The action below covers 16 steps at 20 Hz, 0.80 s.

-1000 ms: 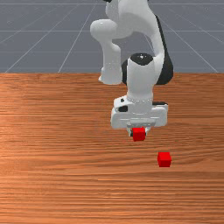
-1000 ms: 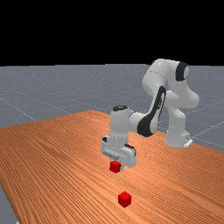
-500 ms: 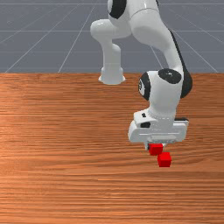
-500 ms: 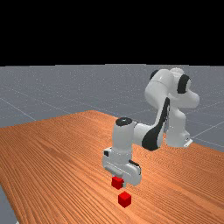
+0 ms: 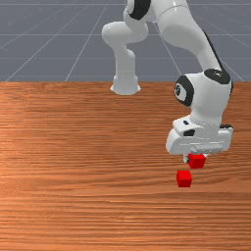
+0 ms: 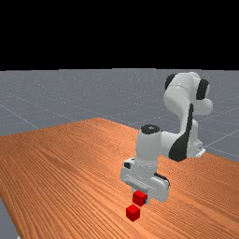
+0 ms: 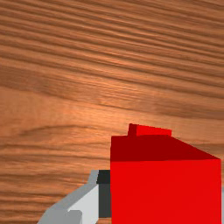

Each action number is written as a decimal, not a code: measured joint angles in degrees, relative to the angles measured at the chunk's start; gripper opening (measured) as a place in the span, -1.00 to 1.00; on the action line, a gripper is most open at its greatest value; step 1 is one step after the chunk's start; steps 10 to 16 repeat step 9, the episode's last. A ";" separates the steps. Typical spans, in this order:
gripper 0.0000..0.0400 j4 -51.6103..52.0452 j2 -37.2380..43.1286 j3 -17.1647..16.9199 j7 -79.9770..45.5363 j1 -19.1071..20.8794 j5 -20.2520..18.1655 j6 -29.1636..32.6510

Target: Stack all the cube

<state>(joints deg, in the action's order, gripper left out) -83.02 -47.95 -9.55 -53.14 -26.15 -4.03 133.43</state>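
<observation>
Red cube, raised: gripper closed on opposite faces; probably light, rigid, sturdy. Lower cube, on table: likely similar; flat sides best for grasping.

Orange-brown wood tabletop is showing grain, streaks running side to side in front view. Red cube is resting directly on it, sitting right of front view's middle.
</observation>
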 joint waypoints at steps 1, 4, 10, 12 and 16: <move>-0.05 0.00 -0.24 -0.16 0.06 0.21 0.04 0.13; -0.05 -0.08 -0.73 -0.43 0.13 0.62 0.10 0.16; 0.36 -0.03 -1.08 -0.65 0.35 0.53 0.53 0.26; 0.36 -0.03 -1.08 -0.65 0.35 0.53 0.53 0.26; 0.36 -0.03 -1.08 -0.65 0.35 0.53 0.53 0.26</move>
